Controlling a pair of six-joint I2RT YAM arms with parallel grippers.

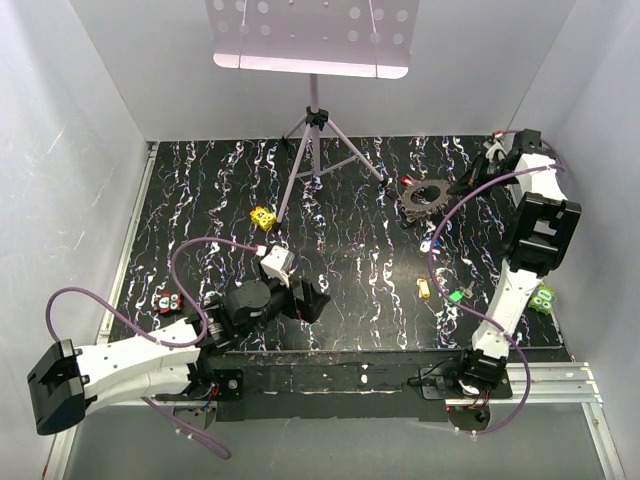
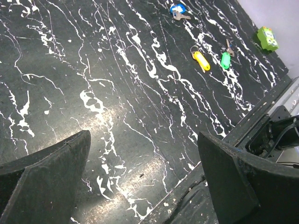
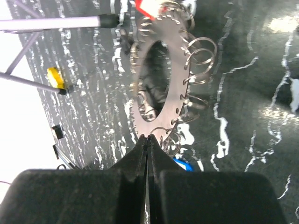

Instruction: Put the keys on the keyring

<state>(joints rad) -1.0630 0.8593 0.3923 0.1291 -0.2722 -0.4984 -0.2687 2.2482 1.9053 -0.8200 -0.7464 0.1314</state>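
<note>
The keyring (image 1: 425, 197) is a flat toothed metal ring hung with wire loops, at the back right of the table. In the right wrist view my right gripper (image 3: 148, 136) is shut, pinching the near rim of the keyring (image 3: 159, 70). A red tag (image 3: 147, 5) shows at the ring's far edge. A blue key (image 1: 427, 243), an orange-yellow key (image 1: 423, 288) and a green key (image 1: 457, 295) lie on the mat nearer the arms. My left gripper (image 2: 144, 137) is open and empty over bare mat near the front edge, far from the blue key (image 2: 177, 9), the yellow key (image 2: 201, 60) and the green key (image 2: 225, 59).
A music stand's tripod (image 1: 315, 150) stands at the back centre, with a yellow cube (image 1: 263, 216) beside its left leg. A green cube (image 1: 543, 298) sits at the right edge. Small red and blue items (image 1: 170, 300) lie at the front left.
</note>
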